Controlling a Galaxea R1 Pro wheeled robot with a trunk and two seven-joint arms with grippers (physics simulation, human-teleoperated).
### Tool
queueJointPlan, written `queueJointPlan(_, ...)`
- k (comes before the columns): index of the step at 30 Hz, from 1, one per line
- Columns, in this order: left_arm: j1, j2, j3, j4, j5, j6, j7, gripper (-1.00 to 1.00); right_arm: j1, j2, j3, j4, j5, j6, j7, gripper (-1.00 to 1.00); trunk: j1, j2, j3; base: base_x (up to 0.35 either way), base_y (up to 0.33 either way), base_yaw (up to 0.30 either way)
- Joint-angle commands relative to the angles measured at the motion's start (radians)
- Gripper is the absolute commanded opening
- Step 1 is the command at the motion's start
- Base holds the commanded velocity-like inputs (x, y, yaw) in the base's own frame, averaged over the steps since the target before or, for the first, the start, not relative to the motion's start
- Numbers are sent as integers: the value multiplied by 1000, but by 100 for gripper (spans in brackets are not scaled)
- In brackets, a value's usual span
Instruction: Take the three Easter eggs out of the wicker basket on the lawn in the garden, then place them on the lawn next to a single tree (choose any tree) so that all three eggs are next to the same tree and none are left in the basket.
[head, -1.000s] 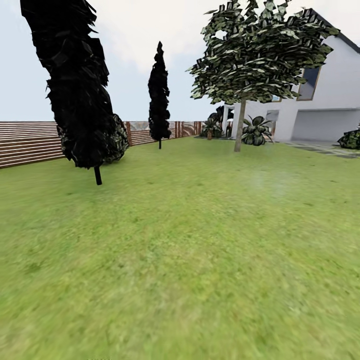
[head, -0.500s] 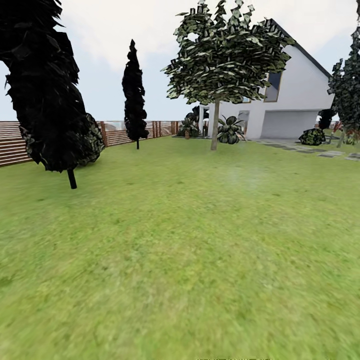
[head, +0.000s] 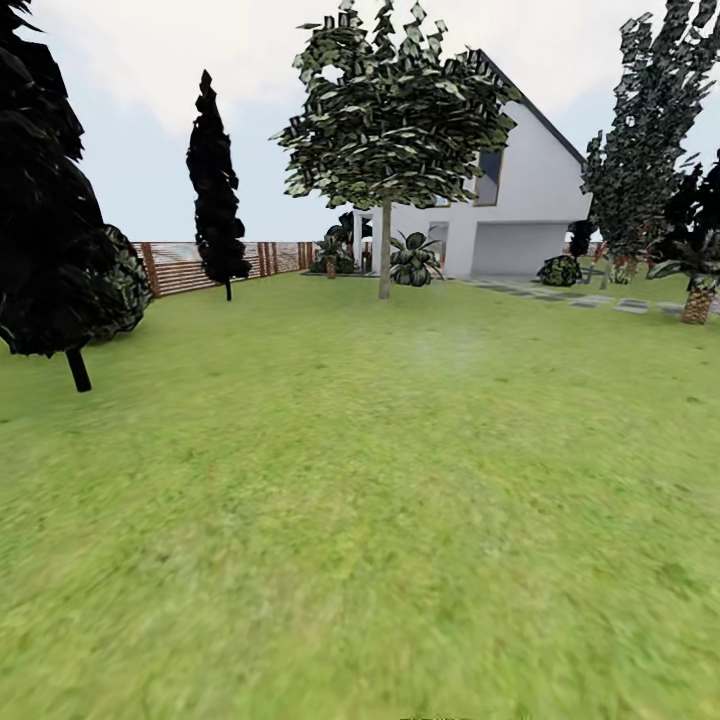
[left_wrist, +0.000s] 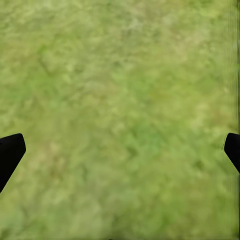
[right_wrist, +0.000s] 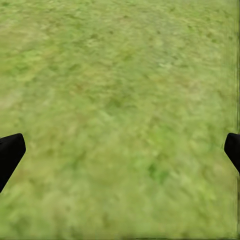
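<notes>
The lawn (head: 380, 480) spreads out ahead in the head view. A tree (head: 385, 250) with a straight pale trunk and speckled jagged leaves stands at its far side, in front of the white house. The wicker basket and the Easter eggs are out of view. In the left wrist view my left gripper (left_wrist: 120, 152) is open over bare grass, its dark fingertips (left_wrist: 10, 152) at the frame's two edges. My right gripper (right_wrist: 120, 150) is likewise open above grass, with nothing between its fingertips (right_wrist: 10, 152).
Two near-black trees stand at the left, one close (head: 50, 200) and one farther (head: 215, 190), with a round bush (head: 120, 285) and a brown slatted fence (head: 190, 265) behind. A white house (head: 520, 200), stepping stones (head: 590, 300), another speckled tree (head: 650, 130) and a palm-like plant (head: 700, 290) lie at the right.
The whole view has swung to the right: trees, fence and house have slid left in the picture, and a tree and plant at the right have come into view.
</notes>
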Motion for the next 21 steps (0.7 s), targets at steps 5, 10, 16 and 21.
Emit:
queueJointPlan(5, 0, 0, 2, 0, 2, -3, 0, 100, -1, 0, -2, 1, 0, -3, 0, 100, 0, -1, -1, 0, 0, -295)
queueJointPlan(10, 0, 0, 2, 0, 2, -3, 0, 100, -1, 0, -2, 1, 0, -3, 0, 100, 0, -1, -1, 0, 0, -295)
queueJointPlan(16, 0, 0, 2, -1, 3, -4, 0, 100, -1, 0, -2, 1, 0, -3, 0, 100, 0, -1, -1, 0, 0, -295)
queueJointPlan(21, 0, 0, 2, 0, 3, -4, 0, 100, -1, 0, -2, 1, 0, -3, 0, 100, 0, -1, -1, 0, 0, -295)
